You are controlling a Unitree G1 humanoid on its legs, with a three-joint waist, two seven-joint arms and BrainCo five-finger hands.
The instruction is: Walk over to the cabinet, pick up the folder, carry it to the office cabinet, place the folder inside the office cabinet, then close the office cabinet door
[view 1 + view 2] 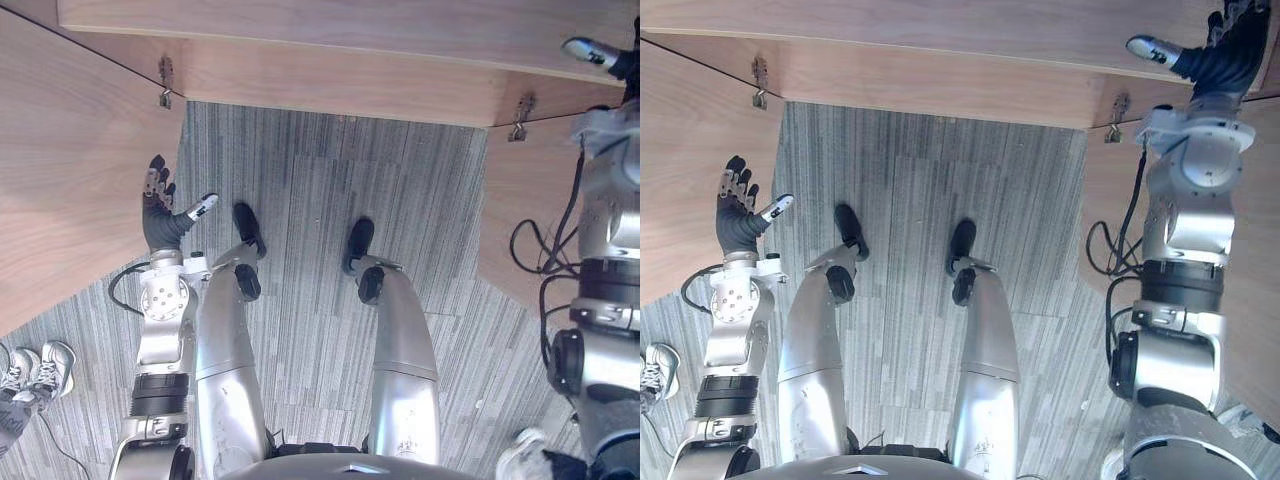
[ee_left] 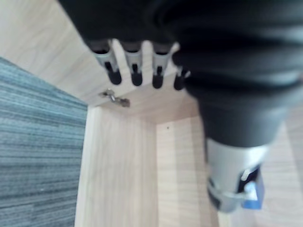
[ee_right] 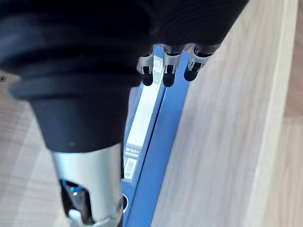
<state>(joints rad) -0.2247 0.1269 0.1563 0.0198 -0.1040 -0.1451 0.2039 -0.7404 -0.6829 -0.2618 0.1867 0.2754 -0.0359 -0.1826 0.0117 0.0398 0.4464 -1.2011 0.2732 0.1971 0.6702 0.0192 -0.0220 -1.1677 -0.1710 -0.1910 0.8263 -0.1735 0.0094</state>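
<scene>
I am looking down from the head camera at a wooden cabinet [image 1: 330,75] that is standing open above a grey striped carpet [image 1: 320,170]; its left door [image 1: 70,180] and right door [image 1: 520,220] are swinging out towards me, each hanging on a small metal hinge [image 1: 165,82].

The left robot hand [image 1: 160,215] is hovering just beside the inner face of the left door; its fingers [image 2: 135,71] are pointing straight up and spreading apart, the thumb is sticking out to the side, and it is holding nothing.

The right robot hand [image 1: 1225,55] is reaching up at the cabinet's far right corner, above the right door; its thumb is jutting out to the left, away from the fingers.

In the right wrist view, a blue folder [image 3: 163,137] with a white label down its spine is standing on edge on pale wood; the right hand's fingertips [image 3: 168,75] are lying straight over the upper end of that spine, still short of it, while the thumb is staying clear of it; so this hand is looking apart rather than clamped on the folder. I cannot tell which shelf the folder is resting on.

A person's pale trainers [image 1: 35,370] are showing on the carpet at the lower left.
</scene>
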